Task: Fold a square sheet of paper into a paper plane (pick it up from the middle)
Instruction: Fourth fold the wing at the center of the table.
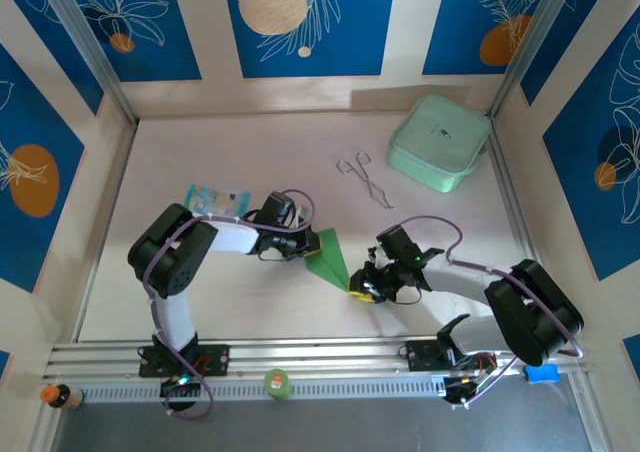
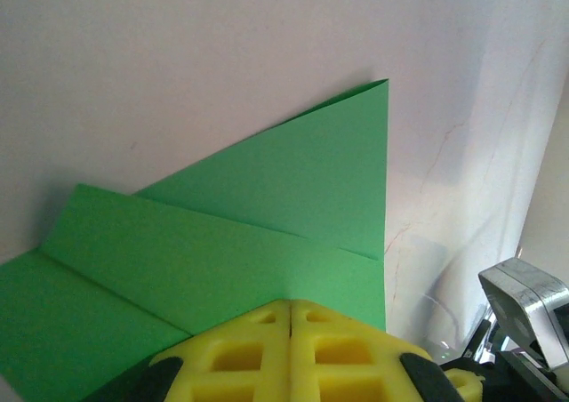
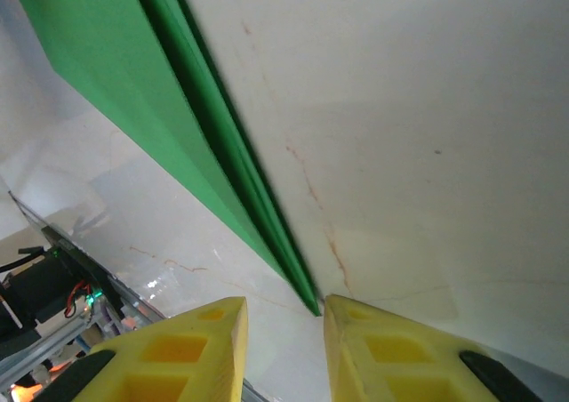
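The bright-green sheet of paper [image 1: 331, 257] lies on the table between the arms, folded into a pointed, creased paper-plane shape whose tip points toward the right arm. My left gripper [image 1: 304, 246] is shut, and its joined yellow fingertips rest on top of the paper's wide end [image 2: 267, 215]. In the left wrist view that gripper [image 2: 291, 302] has nothing between its fingers. My right gripper [image 1: 364, 288] is open at the narrow end. In the right wrist view the folded paper [image 3: 116, 73] runs down to a tip that sits between the spread fingers of the right gripper [image 3: 284, 309], close to the right finger [image 3: 356, 331].
A pale mint-green box [image 1: 438, 142] stands at the back right. Metal forceps [image 1: 365, 177] lie left of it. A light-blue packet [image 1: 215, 200] lies behind the left arm. On the front rail sit a green round object [image 1: 277, 383] and a small orange-capped bottle [image 1: 58, 396].
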